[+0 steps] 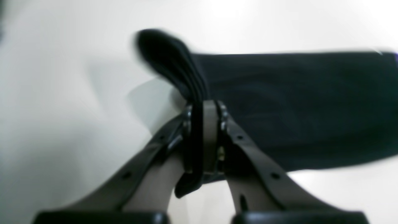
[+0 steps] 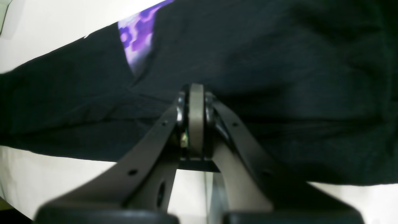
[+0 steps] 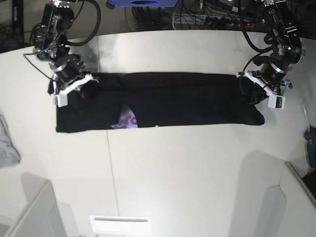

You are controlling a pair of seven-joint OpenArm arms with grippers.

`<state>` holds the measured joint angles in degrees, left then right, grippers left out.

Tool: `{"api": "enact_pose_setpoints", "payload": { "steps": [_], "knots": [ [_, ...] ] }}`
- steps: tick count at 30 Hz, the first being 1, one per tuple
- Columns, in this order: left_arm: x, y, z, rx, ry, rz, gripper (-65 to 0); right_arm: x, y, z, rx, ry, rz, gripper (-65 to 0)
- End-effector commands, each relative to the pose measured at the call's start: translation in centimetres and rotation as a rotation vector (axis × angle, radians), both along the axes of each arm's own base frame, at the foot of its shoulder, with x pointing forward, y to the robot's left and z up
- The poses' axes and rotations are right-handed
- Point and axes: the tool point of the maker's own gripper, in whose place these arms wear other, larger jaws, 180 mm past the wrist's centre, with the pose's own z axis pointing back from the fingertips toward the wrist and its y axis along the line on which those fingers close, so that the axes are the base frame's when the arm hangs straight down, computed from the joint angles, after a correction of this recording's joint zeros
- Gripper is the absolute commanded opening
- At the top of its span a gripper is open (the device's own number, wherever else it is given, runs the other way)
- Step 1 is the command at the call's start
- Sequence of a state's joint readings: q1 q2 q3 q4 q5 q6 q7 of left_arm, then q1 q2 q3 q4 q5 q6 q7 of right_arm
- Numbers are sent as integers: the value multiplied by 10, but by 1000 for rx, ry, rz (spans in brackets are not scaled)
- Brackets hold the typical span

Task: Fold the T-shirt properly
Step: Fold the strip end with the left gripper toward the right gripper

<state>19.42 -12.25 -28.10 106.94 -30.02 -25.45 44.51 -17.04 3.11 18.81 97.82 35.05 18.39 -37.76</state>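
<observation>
The T-shirt is laid out as a long black band across the far half of the white desk, stretched between the two arms. A bit of the purple print is seen peeking out along the near edge, toward the right arm's end.

The left end effector is clamped tight on the shirt: in the left wrist view a bunched fold of black cloth is pinched between the pads and sticks up past the tips, with more fabric hanging out below them. That view is pretty blurry, so it can't be told exactly which part of the shirt is caught there.

The right end effector is also closed right down, tips pressed together above the shirt. Black fabric is seen all around the tips, and whether any cloth is pinched between the pads isn't clearly made out. The purple print is also shown up and to the left of those tips.

A small light grey cloth is left lying at the desk's edge, well apart from the shirt.
</observation>
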Motion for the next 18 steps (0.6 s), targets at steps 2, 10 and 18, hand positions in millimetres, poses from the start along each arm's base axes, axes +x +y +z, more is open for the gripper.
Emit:
{"api": "enact_pose_setpoints", "payload": {
  "steps": [2, 10, 18],
  "knots": [
    [8, -12, 14, 1, -53, -41, -650, 8, -2, 12, 2, -48, -4, -650],
    [7, -78, 5, -80, -34, -186, -650, 8, -2, 12, 2, -48, -4, -650],
    [4, -137, -5, -181, 4, -253, -650, 9, -2, 13, 1, -50, -4, -650]
  ]
}}
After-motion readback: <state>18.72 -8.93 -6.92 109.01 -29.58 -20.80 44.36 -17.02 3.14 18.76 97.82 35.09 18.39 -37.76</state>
